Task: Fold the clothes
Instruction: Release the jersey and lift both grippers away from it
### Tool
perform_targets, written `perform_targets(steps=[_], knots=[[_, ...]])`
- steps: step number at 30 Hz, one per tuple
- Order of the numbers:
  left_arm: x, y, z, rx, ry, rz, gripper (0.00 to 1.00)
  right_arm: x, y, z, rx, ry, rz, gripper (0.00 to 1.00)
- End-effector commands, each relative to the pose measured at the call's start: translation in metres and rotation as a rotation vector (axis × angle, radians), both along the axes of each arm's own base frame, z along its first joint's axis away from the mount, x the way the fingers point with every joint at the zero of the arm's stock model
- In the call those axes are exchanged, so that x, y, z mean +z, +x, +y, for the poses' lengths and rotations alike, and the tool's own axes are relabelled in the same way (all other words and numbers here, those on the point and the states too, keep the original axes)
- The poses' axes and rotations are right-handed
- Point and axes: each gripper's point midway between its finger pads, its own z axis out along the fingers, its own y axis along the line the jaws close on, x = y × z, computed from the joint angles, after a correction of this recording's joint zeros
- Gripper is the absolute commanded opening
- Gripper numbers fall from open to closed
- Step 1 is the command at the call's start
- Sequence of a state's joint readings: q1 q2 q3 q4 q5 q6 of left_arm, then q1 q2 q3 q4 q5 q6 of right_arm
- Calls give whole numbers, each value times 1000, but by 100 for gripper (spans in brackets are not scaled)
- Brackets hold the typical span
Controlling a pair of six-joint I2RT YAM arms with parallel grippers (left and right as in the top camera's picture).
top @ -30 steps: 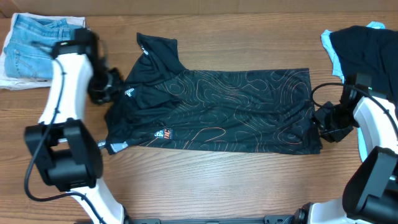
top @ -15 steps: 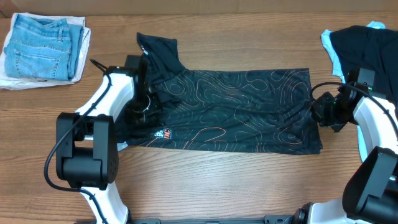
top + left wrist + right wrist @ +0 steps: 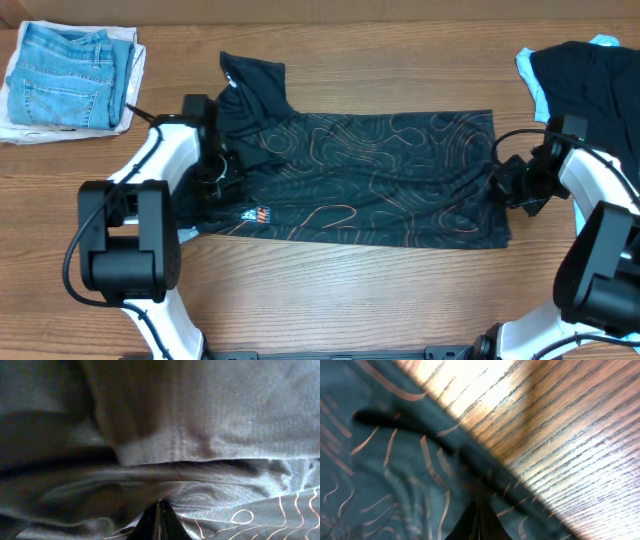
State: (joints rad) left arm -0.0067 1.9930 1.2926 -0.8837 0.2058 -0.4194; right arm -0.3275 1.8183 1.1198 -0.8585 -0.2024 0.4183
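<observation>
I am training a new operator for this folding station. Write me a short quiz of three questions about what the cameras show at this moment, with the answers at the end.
1. True or false: the black shirt lies on top of the jeans.
2. Which part of the black shirt does the right gripper pinch? A) the collar B) the hem edge C) a sleeve
3. Is the left gripper open or shut, and on what?

Key:
1. False. The jeans lie folded at the far left corner, apart from the shirt.
2. B.
3. Shut, on the shirt's fabric at its collar end.
</observation>
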Motion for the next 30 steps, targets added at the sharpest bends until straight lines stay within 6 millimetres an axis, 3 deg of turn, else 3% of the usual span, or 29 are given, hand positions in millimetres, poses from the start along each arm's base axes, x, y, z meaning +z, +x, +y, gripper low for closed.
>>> perform_targets(steps=[1,11,16,20,25,30], knots=[[-20,-7,42,93,81,56,4,-10,-3,0,0,9,23,4],[-19,-7,67,155,56,50,4,-20,-4,10,18,23,50,4],[-19,-9,67,154,55,58,4,-1,-7,18,34,50,51,4],[-19,-9,67,154,54,59,4,21,-1,37,134,47,-17,4],[-19,-10,66,154,54,63,5,27,11,52,196,17,-70,4],[-19,-10,66,154,54,63,5,22,9,70,269,4,-56,5]])
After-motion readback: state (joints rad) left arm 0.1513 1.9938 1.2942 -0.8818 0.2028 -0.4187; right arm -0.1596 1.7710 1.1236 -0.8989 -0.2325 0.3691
